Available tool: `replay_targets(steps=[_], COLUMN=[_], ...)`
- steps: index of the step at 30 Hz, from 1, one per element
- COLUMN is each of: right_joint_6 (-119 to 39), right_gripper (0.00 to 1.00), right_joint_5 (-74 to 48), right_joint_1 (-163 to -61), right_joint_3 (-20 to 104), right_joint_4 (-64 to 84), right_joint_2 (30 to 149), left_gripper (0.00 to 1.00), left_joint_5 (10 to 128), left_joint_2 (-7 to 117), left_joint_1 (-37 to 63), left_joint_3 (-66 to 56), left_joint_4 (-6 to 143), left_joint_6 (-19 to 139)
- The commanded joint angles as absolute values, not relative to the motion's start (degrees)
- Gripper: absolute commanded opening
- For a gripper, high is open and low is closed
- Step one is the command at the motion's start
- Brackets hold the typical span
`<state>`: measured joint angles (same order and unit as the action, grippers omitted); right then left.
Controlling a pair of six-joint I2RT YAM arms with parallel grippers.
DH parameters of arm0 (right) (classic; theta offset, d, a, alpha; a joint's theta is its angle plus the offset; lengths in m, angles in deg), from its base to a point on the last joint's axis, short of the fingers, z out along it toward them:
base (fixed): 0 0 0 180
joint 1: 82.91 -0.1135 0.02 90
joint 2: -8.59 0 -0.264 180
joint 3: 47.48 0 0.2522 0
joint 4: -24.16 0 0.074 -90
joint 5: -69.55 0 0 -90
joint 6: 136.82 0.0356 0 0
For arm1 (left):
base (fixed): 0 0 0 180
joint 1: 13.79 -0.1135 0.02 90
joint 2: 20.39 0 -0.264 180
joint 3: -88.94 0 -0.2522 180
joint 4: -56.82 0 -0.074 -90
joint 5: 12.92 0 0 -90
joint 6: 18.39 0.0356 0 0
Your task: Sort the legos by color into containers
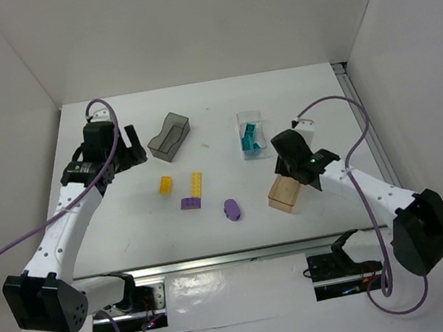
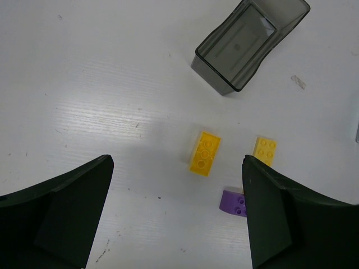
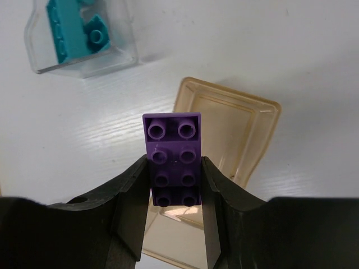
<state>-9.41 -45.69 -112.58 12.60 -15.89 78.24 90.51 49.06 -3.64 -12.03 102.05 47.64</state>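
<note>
My right gripper is shut on a dark purple brick and holds it above the near left edge of the amber bin, which shows empty. In the top view that gripper hangs over the amber bin. The clear bin holds teal bricks. My left gripper is open and empty above two yellow bricks and a purple brick. The smoky grey bin is empty.
In the top view the grey bin stands at the back left and the clear bin at the back right. A rounded purple brick lies near the front. White walls close in the table's sides and back.
</note>
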Motion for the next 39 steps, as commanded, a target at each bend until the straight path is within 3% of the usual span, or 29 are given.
replay_targets(steps=[1,2,6,7,14,19,23,31,39], right_joint_6=[-4.5,-4.5,-4.5,-5.2,-13.9,-15.9,-17.1,-17.6,-16.6], right_gripper=[0.43,0.45,0.78,0.8,0.8,0.87,0.93,0.93,0.8], right_joint_5=[-47.6,-47.6,-48.7,-48.8,-46.1,-42.3,-40.1,-35.1,-35.1], right_joint_1=[-111.6,-111.6,-111.6,-111.6,-122.7,-135.0,-138.4,-138.4,-139.9], right_joint_3=[10.8,10.2,11.7,11.7,18.1,25.1,27.1,27.6,26.6], right_joint_4=[-18.0,-18.0,-19.3,-19.9,-16.2,-16.2,-15.2,-12.6,-11.3], right_joint_2=[76.9,76.9,78.3,78.3,77.1,89.0,96.9,104.7,108.4], left_gripper=[0.99,0.99,0.99,0.99,0.99,0.99,0.99,0.99,0.99], left_joint_5=[90.1,90.1,89.5,89.5,90.0,90.0,90.6,91.1,90.6], left_joint_2=[49.7,49.7,49.7,49.7,49.7,49.7,49.7,50.3,50.8], left_joint_1=[-4.0,-4.0,-4.0,-4.0,-4.0,-4.0,-4.0,-4.0,-4.0], left_joint_3=[-10.9,-11.4,-11.4,-11.4,-11.4,-10.9,-10.9,-10.3,-9.8], left_joint_4=[100.9,100.9,100.9,100.9,100.9,100.9,100.9,101.4,101.4], left_joint_6=[48.1,48.1,48.1,48.1,48.1,47.4,47.4,48.1,48.1])
